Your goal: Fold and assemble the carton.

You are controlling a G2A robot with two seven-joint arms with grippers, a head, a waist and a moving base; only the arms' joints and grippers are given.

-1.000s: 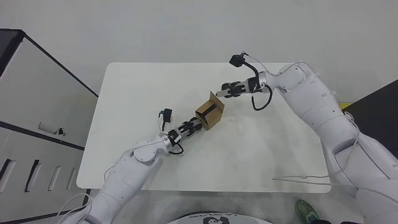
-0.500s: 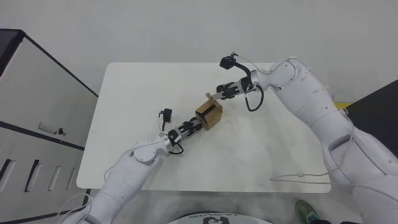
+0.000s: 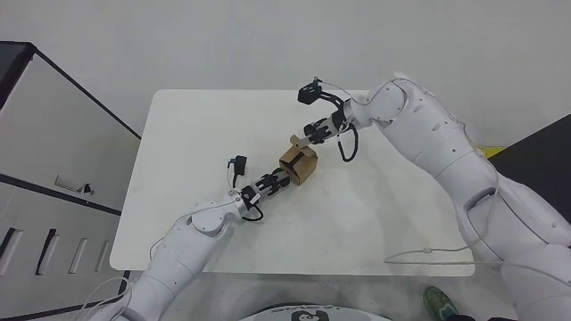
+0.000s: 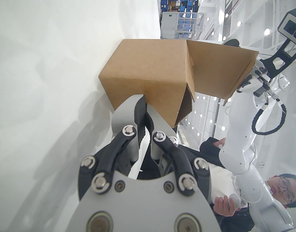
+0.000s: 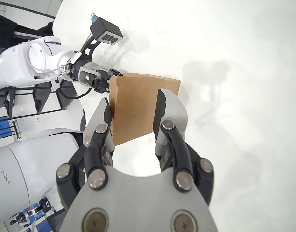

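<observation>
**Carton held near mid-table, one flap raised**

The carton (image 3: 298, 162) rests on the table (image 3: 196, 134), near its middle. Its brown body sits on the surface and its end is only partly folded. One flap (image 4: 218, 71) stands out from the body toward the right arm.

The left gripper (image 4: 144, 107) is narrowed to a thin gap and clamps a carton wall at the corner nearest it.

The right gripper (image 5: 134, 101) is spread wide and straddles the flap, which lies between its fingers. One finger sits against the flap's edge. Whether the other finger touches the flap cannot be told.

The two arms meet the carton from opposite sides.
</observation>
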